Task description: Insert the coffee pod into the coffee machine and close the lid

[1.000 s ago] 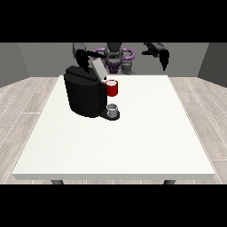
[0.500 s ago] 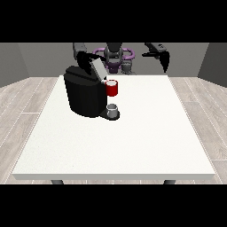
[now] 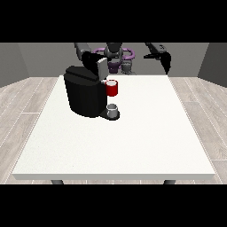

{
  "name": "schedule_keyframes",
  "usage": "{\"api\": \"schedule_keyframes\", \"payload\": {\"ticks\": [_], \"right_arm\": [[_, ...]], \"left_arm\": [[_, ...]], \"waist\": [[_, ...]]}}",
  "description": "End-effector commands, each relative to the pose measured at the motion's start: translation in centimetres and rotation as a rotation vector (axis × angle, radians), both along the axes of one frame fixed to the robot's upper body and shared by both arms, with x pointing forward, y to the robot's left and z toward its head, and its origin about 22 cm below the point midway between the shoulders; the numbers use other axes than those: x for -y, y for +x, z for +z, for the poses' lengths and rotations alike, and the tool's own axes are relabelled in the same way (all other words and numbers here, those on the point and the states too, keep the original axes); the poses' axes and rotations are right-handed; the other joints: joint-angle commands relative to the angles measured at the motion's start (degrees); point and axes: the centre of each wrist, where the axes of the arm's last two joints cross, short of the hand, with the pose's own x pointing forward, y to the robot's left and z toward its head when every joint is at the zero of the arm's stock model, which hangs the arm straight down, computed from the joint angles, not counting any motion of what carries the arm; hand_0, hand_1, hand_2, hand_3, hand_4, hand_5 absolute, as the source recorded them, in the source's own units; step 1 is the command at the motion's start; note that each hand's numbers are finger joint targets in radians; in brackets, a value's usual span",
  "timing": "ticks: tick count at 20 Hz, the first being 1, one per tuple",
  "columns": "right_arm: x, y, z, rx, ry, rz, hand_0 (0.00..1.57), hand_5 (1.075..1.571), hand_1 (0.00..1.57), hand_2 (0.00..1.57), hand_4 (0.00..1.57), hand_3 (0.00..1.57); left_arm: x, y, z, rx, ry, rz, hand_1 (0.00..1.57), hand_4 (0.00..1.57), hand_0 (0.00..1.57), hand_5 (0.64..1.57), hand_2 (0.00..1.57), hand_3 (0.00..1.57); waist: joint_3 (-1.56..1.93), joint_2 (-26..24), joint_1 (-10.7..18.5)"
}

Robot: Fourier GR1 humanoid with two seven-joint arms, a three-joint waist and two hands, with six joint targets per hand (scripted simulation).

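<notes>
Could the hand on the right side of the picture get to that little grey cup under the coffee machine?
Probably yes: the hand at the view's right hangs above the table's far edge, with bare tabletop between it and the cup.

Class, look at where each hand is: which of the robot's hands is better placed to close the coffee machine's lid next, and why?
The robot's right hand, at the view's left. It sits just behind the raised lid of the coffee machine. The other hand, at the view's right, hangs far off beyond the table's far corner.
</notes>
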Motion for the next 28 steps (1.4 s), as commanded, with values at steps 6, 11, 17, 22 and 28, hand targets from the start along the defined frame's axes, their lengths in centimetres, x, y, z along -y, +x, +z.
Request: {"api": "schedule_keyframes", "payload": {"ticks": [6, 11, 17, 22, 28], "right_arm": [[-3.0, 1.3, 2.2, 0.029, -0.079, 0.024, 0.0, 1.571, 0.0, 0.0, 0.21, 0.0], [-4.2, 1.4, 1.9, 0.063, -0.135, 0.042, 0.0, 1.571, 0.0, 0.0, 0.14, 0.0], [-5.4, 1.2, 1.7, 0.077, -0.064, 0.075, 0.0, 1.571, 0.0, 0.0, 0.13, 0.0], [-7.3, -1.8, -1.6, 0.078, -0.009, 0.207, 0.0, 1.571, 0.0, 0.0, 0.26, 0.0], [-6.7, -6.0, -5.7, -0.009, 0.159, 0.169, 0.0, 1.571, 0.0, 0.0, 0.25, 0.0]], "left_arm": [[1.3, -0.6, -0.9, -0.011, -0.009, -0.061, 0.0, 0.17, 0.0, 1.571, 0.0, 0.0], [2.1, 0.5, 0.9, 0.027, -0.013, -0.069, 0.0, 0.12, 0.0, 1.571, 0.0, 0.0], [4.5, -0.7, -0.5, 0.081, -0.042, -0.093, 0.0, 0.14, 0.0, 1.571, 0.0, 0.0], [1.6, -0.9, -1.1, 0.022, -0.046, -0.044, 0.0, 0.19, 0.0, 1.571, 0.0, 0.0], [0.9, -2.5, -4.9, -0.028, -0.027, 0.043, 0.0, 0.19, 0.0, 1.571, 0.0, 0.0]], "waist": [[0.06, -0.8, 2.4], [0.07, -0.3, 1.7], [0.07, -1.2, 1.8], [0.07, -6.0, -1.5], [0.07, -8.3, -6.3]]}}
